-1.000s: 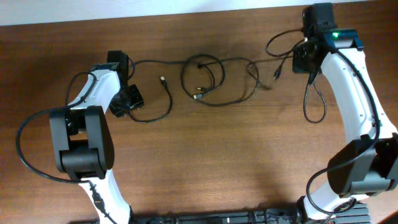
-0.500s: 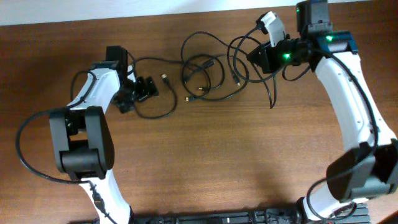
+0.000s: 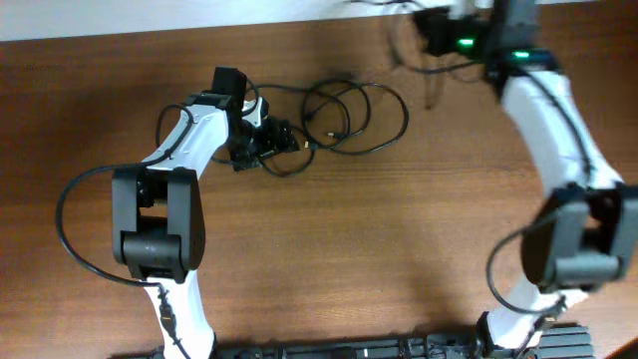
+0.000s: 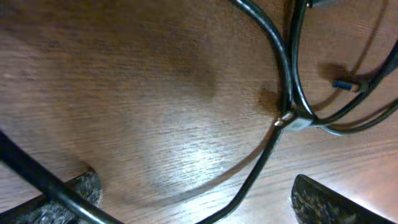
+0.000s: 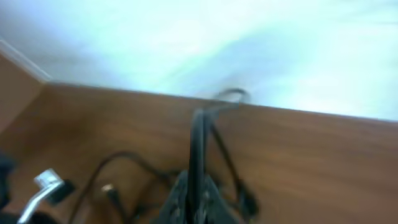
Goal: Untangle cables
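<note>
Thin black cables (image 3: 351, 112) lie in loose overlapping loops on the wooden table, at the back middle. My left gripper (image 3: 277, 140) is open at the left end of the loops. In the left wrist view its fingers (image 4: 199, 202) are spread wide, and one cable (image 4: 252, 180) runs between them on the table. Beyond them two cables cross at a small silver plug (image 4: 287, 120). My right gripper (image 3: 431, 22) is raised at the table's far edge. In the blurred right wrist view it (image 5: 196, 199) is shut on a black cable (image 5: 197, 140) that rises between the fingers.
The table's far edge and a white wall (image 5: 249, 43) are right behind the right gripper. Thicker black arm wires (image 3: 75, 229) loop beside the left arm base. A dark strip (image 3: 379, 349) runs along the table's front edge.
My left gripper moved right along the table to the loops. My right gripper swung up and back to the far edge with its cable. The loops stayed in about the same place.
</note>
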Available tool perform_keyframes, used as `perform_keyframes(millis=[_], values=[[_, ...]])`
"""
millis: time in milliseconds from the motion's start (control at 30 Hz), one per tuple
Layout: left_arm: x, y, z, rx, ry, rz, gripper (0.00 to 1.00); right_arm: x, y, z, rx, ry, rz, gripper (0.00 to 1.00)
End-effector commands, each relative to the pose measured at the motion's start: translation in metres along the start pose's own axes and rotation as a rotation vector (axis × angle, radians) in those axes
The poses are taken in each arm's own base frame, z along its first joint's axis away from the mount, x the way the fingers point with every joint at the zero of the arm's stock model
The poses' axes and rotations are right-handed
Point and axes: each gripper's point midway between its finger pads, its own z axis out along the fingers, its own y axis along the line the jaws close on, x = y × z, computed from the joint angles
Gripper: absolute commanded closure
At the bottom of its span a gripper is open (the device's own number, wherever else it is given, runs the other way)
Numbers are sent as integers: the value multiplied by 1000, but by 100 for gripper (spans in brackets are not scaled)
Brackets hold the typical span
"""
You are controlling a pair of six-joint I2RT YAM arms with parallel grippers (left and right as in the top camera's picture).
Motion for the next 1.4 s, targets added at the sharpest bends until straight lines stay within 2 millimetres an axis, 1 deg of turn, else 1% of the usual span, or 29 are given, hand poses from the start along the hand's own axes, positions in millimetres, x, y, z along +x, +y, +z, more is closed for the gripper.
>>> perform_keyframes(millis=[0, 33, 67, 100, 167, 200, 233, 267, 300, 367, 467, 500, 567, 667, 700, 733, 767, 800, 833, 867, 900, 1000, 1067, 1100, 1133, 1200, 1233, 1300, 1367], values=[[6, 31, 15, -120, 20, -9, 1, -67, -54, -120, 217, -187, 7, 96], [6, 31, 16, -120, 22, -10, 1, -73, -75, -157, 288, -221, 30, 96], [6, 31, 16, -120, 21, -10, 1, -73, -88, -173, 325, -230, 49, 96], [6, 31, 16, -120, 21, -10, 1, -65, -109, -192, 378, -217, 77, 96], [6, 31, 16, -120, 22, -10, 1, -38, -159, -217, 536, -149, 98, 96], [6, 31, 16, -120, 21, -11, 1, -26, -191, -232, 672, -131, 134, 96], [6, 31, 16, -120, 21, -11, 1, -17, -213, -242, 771, -114, 153, 96], [6, 31, 16, -120, 22, -10, 1, -3, -242, -254, 905, -76, 156, 96], [6, 31, 16, -120, 21, -11, 1, 10, -268, -256, 986, -53, 175, 96], [6, 31, 16, -120, 21, -11, 1, 17, -295, -242, 995, -69, 170, 96], [6, 31, 16, -120, 21, -10, 1, 11, -325, -223, 994, -149, 121, 96], [6, 31, 16, -120, 21, -11, 1, 14, -333, -217, 993, -158, 116, 96], [6, 31, 16, -120, 21, -11, 1, 35, -354, -197, 974, -143, 129, 96], [6, 31, 16, -120, 22, -10, 1, 81, -388, -164, 958, -144, 244, 95], [6, 32, 16, -120, 21, -10, 1, 94, -394, -154, 947, -163, 321, 89], [6, 31, 16, -120, 21, -11, 1, 94, -393, -150, 938, -166, 326, 74], [6, 31, 16, -120, 21, -11, 1, 88, -389, -145, 929, -179, 314, 44], [6, 31, 16, -120, 22, -10, 1, 84, -384, -139, 918, -178, 304, 18], [6, 31, 16, -120, 21, -11, 1, 81, -377, -135, 908, -162, 307, 7], [6, 31, 16, -120, 22, -10, 1, 77, -363, -136, 898, -117, 325, 1], [6, 31, 16, -120, 21, -11, 1, 69, -348, -142, 892, -90, 336, 1], [6, 31, 16, -120, 21, -11, 1, 25, -311, -177, 900, -136, 309, 1], [6, 31, 16, -120, 21, -11, 1, -25, -275, -208, 903, -244, 242, 1], [6, 31, 16, -120, 22, -10, 1, -37, -264, -218, 899, -267, 228, 1], [6, 31, 16, -120, 21, -10, 1, -35, -253, -217, 867, -247, 236, 1], [6, 31, 16, -120, 21, -11, 1, 4, -191, -165, 489, -53, 342, 1], [6, 31, 16, -120, 21, -11, 1, 18, -168, -146, 398, 18, 378, 1], [6, 31, 16, -120, 21, -11, 1, 45, -124, -103, 312, 160, 392, 1], [6, 31, 16, -120, 21, -11, 1, 74, -71, -60, 241, 305, 362, 1]])
